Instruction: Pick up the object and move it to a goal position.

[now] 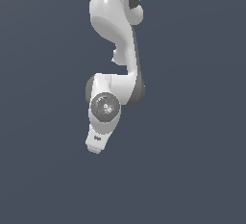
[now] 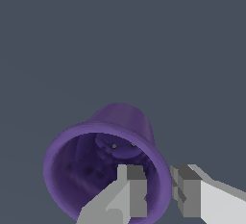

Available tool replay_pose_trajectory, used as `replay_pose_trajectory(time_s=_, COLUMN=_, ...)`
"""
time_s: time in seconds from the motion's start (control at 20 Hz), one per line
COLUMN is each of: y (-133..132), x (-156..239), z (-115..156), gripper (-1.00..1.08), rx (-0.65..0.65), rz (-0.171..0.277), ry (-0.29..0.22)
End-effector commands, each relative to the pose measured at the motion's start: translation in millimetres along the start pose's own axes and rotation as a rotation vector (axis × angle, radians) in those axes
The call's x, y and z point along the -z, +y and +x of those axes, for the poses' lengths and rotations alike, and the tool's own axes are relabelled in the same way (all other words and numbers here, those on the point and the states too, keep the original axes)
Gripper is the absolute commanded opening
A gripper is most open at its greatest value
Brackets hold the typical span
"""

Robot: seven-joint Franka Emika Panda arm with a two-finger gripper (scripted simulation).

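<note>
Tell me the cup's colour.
Purple: the cup shows best in the wrist view, darker inside its hollow.

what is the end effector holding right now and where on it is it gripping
The end effector straddles the rim wall of the dark purple hollow cup, one finger inside, one outside. Whether it is clamped cannot be told.
</note>
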State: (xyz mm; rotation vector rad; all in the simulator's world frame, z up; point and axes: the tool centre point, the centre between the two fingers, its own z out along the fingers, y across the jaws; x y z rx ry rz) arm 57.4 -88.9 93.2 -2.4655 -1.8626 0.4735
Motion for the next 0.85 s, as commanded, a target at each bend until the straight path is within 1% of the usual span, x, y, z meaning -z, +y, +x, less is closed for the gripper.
replay_pose_trajectory(time_s=0.0, y=-7.6, x=1.3, z=-8.5, gripper=-1.00, rx=0.000, rz=-0.002, ry=0.000)
replay_pose_trajectory(time_s=0.4, y=-24.1, x=2.7, z=-27.9, gripper=-1.00, rx=0.000, rz=-0.002, ry=0.000)
replay_pose_trajectory(time_s=0.8, y=-27.4, x=3.2, z=-32.8, gripper=-1.00, rx=0.000, rz=-0.001, ry=0.000)
